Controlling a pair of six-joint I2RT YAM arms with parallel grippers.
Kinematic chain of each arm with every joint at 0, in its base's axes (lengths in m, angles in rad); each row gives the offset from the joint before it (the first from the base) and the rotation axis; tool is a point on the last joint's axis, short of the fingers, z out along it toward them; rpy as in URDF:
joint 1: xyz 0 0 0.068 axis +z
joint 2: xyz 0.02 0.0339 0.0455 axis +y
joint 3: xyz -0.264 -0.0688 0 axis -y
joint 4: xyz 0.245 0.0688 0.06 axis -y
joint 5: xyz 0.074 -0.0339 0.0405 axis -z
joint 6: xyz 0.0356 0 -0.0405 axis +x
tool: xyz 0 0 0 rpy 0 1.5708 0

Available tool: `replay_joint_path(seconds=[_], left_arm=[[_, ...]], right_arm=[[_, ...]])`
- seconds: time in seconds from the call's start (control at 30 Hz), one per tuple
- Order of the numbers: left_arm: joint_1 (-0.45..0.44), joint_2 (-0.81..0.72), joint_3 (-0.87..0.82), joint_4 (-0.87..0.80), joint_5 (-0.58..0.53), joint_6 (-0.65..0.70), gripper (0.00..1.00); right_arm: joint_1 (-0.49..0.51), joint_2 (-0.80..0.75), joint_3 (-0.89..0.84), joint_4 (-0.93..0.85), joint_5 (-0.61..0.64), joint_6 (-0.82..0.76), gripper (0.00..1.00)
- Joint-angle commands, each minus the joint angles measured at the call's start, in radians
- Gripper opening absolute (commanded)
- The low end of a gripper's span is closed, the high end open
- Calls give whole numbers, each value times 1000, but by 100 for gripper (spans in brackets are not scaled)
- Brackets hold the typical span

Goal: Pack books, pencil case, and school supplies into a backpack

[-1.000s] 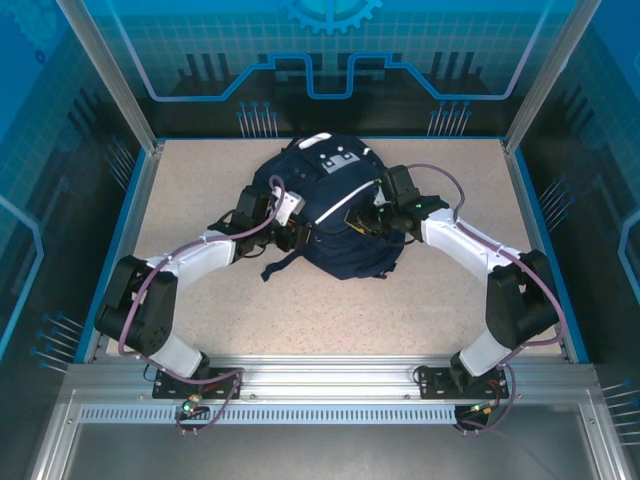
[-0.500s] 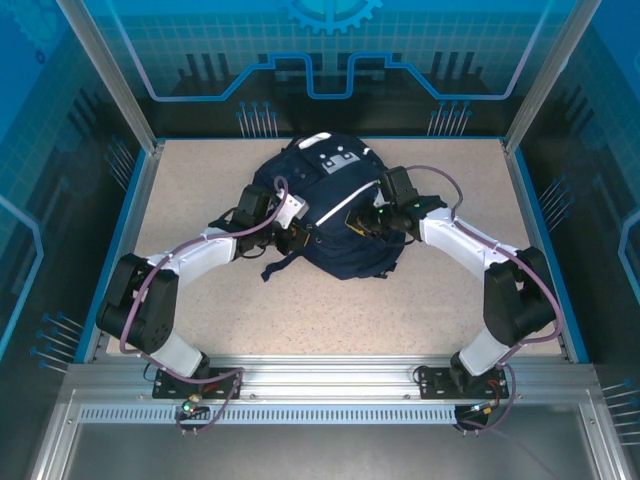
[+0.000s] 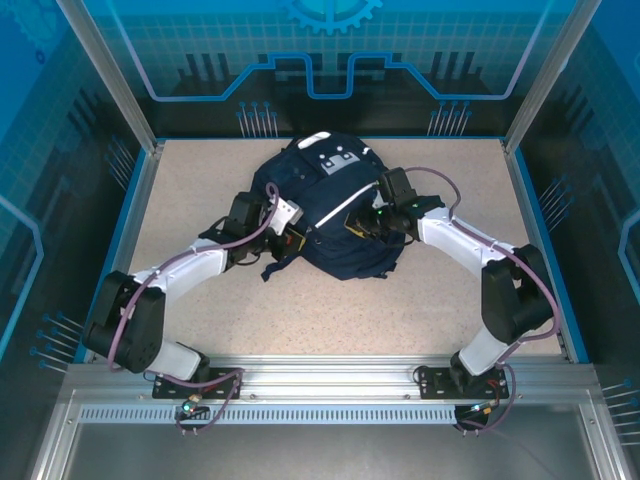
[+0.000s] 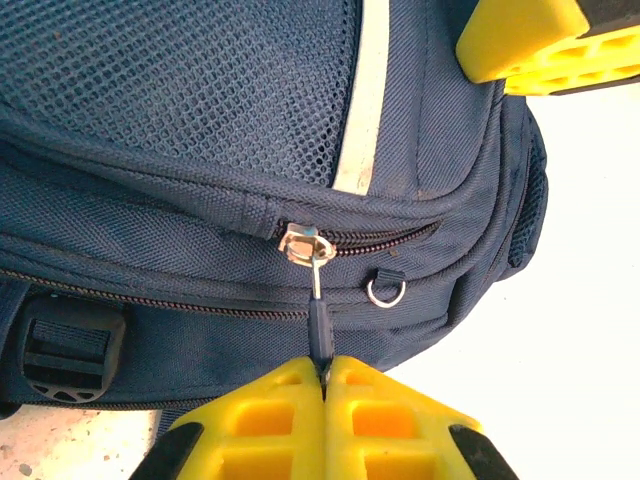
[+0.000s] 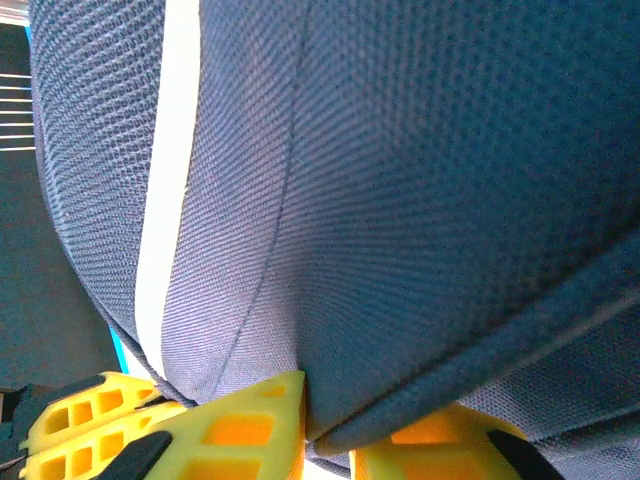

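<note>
While left tool [image 4: 325, 366] clamps zipper pull [image 4: 318, 322], right tool [image 5: 330, 420] pinching backpack [image 4: 180, 100], navy, white-striped, mesh-panelled.

Tabletop [image 3: 200, 310]: speckled beige, blue-rimmed.
On it: navy backpack [image 3: 335, 190], lying between left tool [image 3: 296, 238] and right tool [image 3: 360, 222], touching both.

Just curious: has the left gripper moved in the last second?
Yes. The left gripper, shut on the zipper pull, slid slightly toward the near rail.
</note>
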Motion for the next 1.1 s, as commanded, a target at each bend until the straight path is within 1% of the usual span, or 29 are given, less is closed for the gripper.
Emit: replay_joint_path(seconds=[0.0, 0.3, 0.57, 0.67, 0.77, 0.8, 0.83, 0.9, 0.97, 1.0, 1.07], left_arm=[[-10, -38, -44, 21, 107, -36, 0], [-133, -19, -83, 96, 92, -83, 0], [-257, 46, -38, 147, 66, -111, 0], [-267, 55, -35, 177, 67, -120, 0], [-266, 29, -51, 188, 39, -127, 1], [-263, 15, -57, 186, 32, -132, 4], [-257, -3, -67, 184, 19, -144, 12], [-238, -46, -88, 182, 7, -175, 21], [-204, -97, -116, 180, -15, -228, 34], [-190, -122, -130, 182, -20, -255, 39], [-166, -184, -156, 167, -74, -312, 53]], right_arm=[[0, 26, 18, -12, 0, 10, 19], [13, 42, 16, 14, -24, 26, 18], [17, 39, 12, 15, -17, 25, 18], [17, 23, -3, 14, 2, 16, 22], [14, -12, -17, 7, 29, -2, 31], [13, -24, -21, 1, 39, -9, 33], [12, -39, -25, -7, 52, -19, 36], [13, -67, -30, -30, 88, -43, 41], [19, -89, -35, -63, 127, -76, 46], [23, -98, -35, -84, 148, -90, 47], [37, -113, -32, -126, 199, -128, 49]])
